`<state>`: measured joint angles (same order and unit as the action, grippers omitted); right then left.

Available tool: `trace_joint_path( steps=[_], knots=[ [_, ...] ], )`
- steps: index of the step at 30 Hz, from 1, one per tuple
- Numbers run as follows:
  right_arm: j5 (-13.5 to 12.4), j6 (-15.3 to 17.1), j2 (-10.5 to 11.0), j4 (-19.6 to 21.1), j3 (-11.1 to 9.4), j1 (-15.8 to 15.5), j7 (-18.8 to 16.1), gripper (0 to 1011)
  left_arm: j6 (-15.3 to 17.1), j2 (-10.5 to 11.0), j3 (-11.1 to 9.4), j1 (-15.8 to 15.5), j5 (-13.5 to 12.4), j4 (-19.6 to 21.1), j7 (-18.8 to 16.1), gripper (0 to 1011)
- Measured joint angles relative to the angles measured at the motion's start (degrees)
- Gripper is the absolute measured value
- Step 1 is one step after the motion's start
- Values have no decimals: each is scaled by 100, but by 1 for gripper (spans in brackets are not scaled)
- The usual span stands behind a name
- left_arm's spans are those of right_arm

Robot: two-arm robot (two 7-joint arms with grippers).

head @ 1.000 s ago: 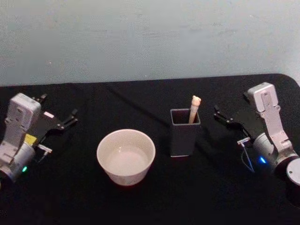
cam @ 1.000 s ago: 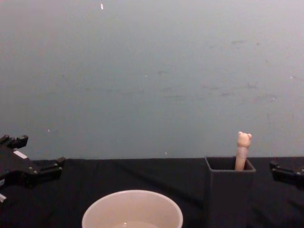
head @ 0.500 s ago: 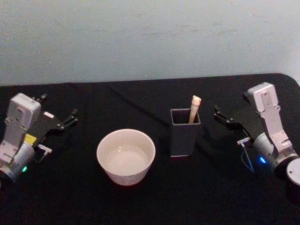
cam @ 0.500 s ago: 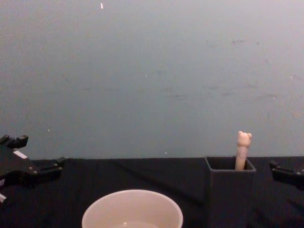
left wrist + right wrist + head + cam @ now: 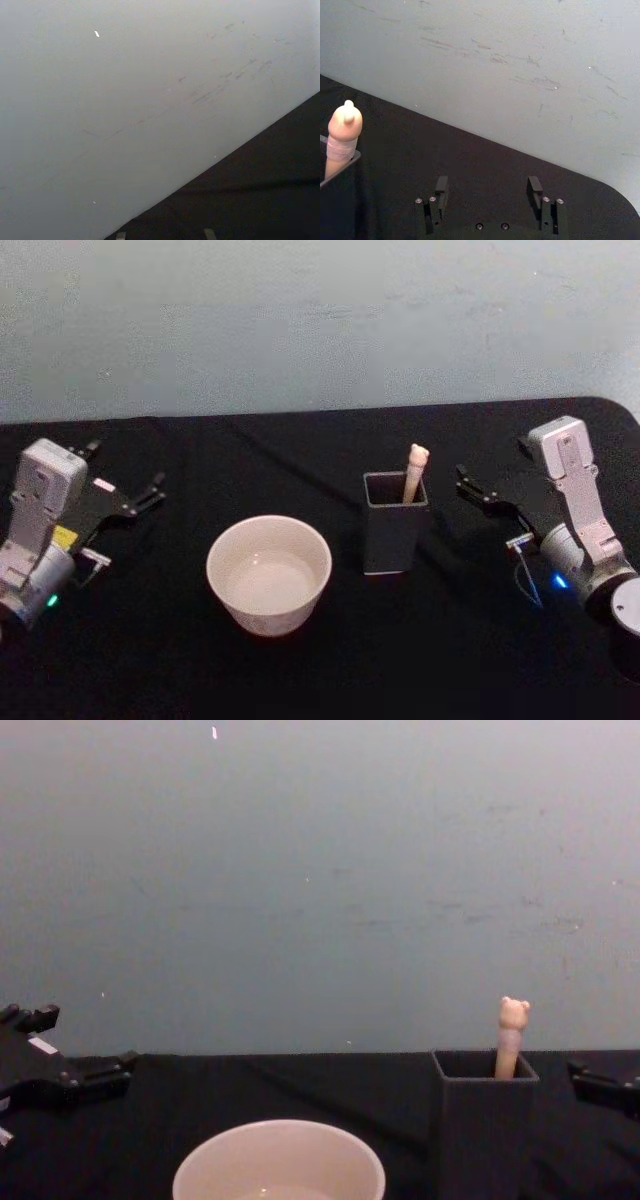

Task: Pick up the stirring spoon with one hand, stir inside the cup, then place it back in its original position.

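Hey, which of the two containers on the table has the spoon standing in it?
The dark grey square holder, nearer the right gripper. The bear-topped stirring spoon sticks out of it; the round cream-white cup has no spoon in it.

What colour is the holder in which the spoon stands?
The holder is dark grey; the head view shows it best.

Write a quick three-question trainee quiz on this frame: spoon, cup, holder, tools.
1. True or false: the stirring spoon stands in the dark holder.
2. Which tool is nearer the holder: A, left tool, or B, right tool?
3. Fill in: the cup sits on the holder's ____ side.

Key: 1 true. 2 B; both tools are open and hold nothing. 3 left.
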<state>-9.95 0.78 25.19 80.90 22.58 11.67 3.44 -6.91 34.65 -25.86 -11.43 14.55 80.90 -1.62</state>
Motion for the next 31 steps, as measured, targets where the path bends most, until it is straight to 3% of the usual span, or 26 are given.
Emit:
trace_joint_path(
  steps=[31],
  knots=[
    [0, 0, 0, 0, 0, 0, 0, 1000, 0, 0, 0, 0, 0, 0, 0, 1001]
  ],
)
